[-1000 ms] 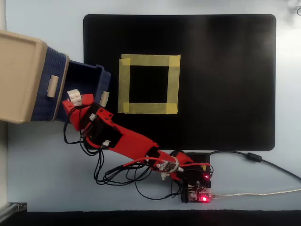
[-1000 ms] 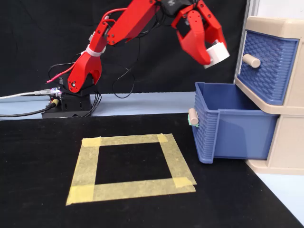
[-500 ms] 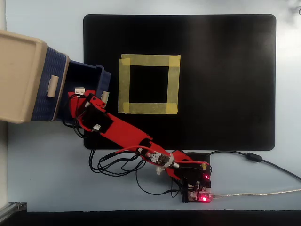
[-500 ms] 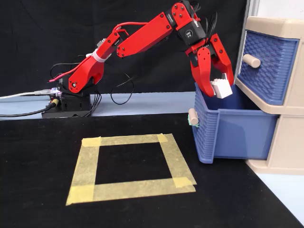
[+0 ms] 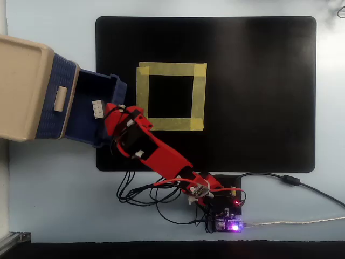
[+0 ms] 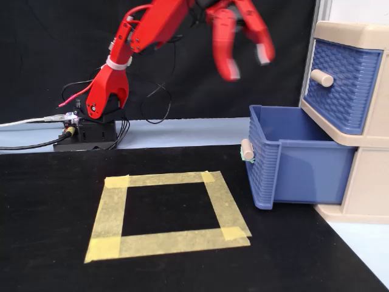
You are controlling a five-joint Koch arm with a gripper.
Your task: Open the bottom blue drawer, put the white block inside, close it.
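Gripper [image 6: 246, 66] hangs released and empty above the pulled-out bottom blue drawer [image 6: 292, 167]; the white block [image 5: 98, 108] lies inside, at its 9 o'clock overhead.

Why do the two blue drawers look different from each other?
The bottom blue drawer is pulled out of the beige cabinet; the upper blue drawer is pushed shut. The overhead view shows the white block lying inside the bottom one; the upper one's inside is hidden. The bottom drawer's handle sits far forward, the upper's near the cabinet. Both are dark blue, woven-textured, with beige handles.
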